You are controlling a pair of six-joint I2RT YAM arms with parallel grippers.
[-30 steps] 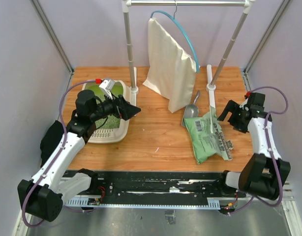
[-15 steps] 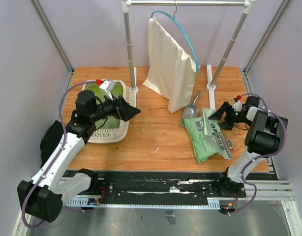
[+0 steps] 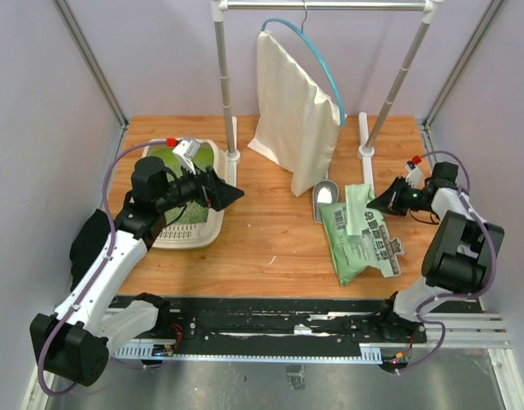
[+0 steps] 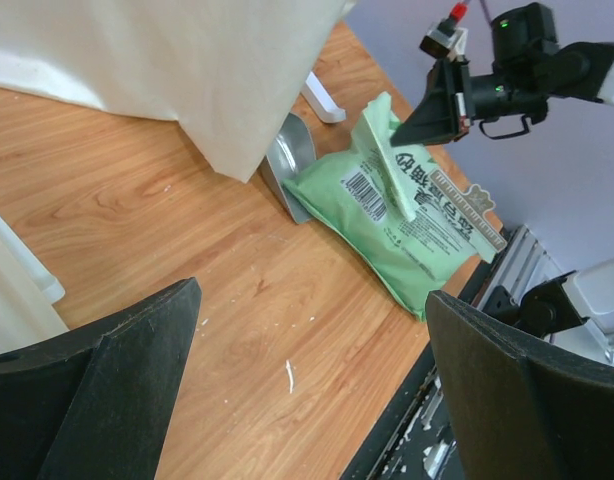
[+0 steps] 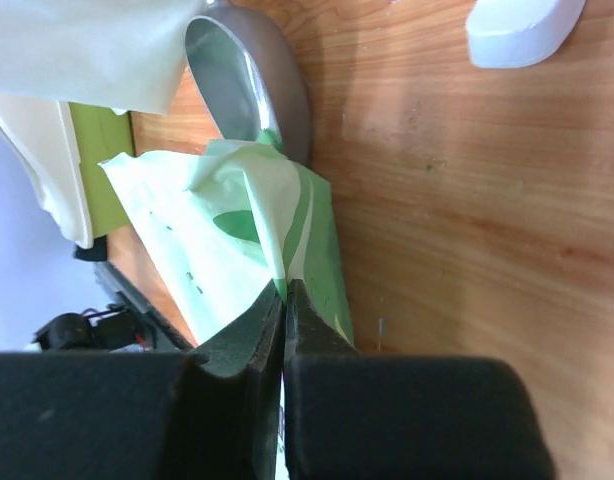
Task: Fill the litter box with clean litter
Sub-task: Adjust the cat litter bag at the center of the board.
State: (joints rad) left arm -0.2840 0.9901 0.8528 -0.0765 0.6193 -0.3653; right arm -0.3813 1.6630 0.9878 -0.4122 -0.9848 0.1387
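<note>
My right pincer was clamped on the top flap of the green bag, fingers pressed together with the thin plastic between them. The bag lay flat on the table, its long axis running far to near, and the flap I held stood up at its far end. A grey scoop lay against the bag's far left corner. The litter box sat at the far left of the table, well apart from the bag. It was open side up, its long axis also running far to near, with green showing inside at the far end. My left pincer hung over the box's right rim, fingers spread wide, pointing right. A cream cloth hung beyond the scoop.
</note>
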